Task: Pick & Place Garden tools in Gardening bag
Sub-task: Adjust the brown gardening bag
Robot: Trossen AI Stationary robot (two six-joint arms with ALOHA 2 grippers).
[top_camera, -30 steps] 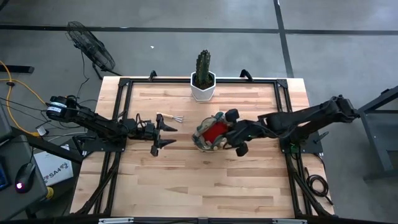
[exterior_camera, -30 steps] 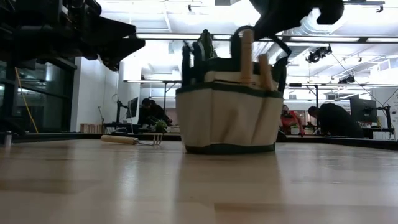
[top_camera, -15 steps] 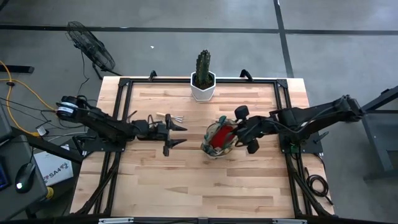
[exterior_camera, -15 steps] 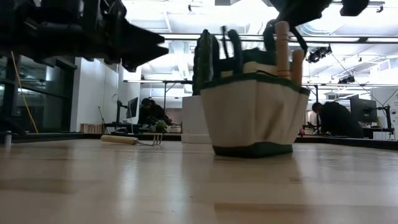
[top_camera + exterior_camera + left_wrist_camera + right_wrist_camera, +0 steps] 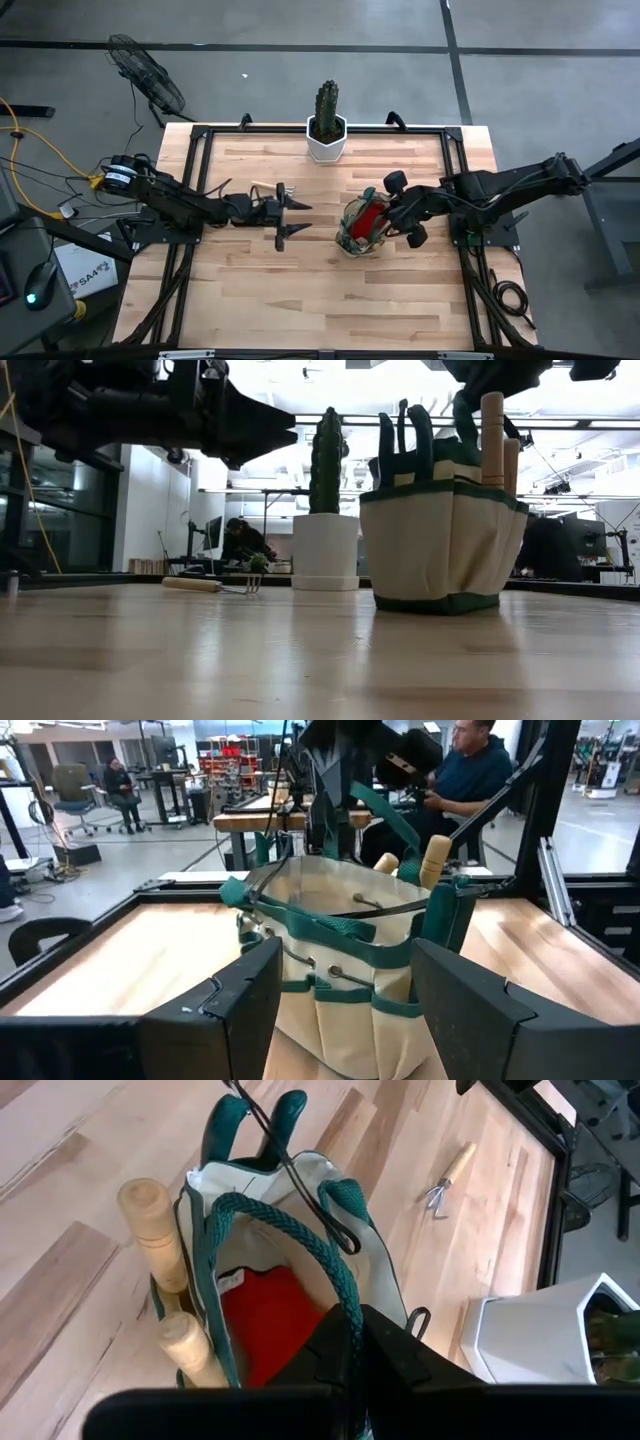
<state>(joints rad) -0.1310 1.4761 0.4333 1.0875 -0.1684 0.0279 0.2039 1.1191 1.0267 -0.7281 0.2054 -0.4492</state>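
The gardening bag (image 5: 360, 225), cream fabric trimmed in green with loop handles, stands upright on the tabletop (image 5: 300, 290), right of centre. Two wooden handles (image 5: 160, 1280) poke up from its side pockets, dark green shear grips (image 5: 245, 1125) rise from another, and the red glove (image 5: 265, 1325) lies inside. The mini rake (image 5: 272, 188) lies flat, apart to the bag's left.

- A robotics lab or workshop: a wooden table (image 5: 330, 290) in a black metal frame stands on grey concrete floor (image 5: 300, 25).
- Beyond it, people (image 5: 470, 770) at workbenches (image 5: 260, 820), shelving, ceiling strip lights (image 5: 300, 420).
- Floor fan (image 5: 145, 75) at ten o'clock.
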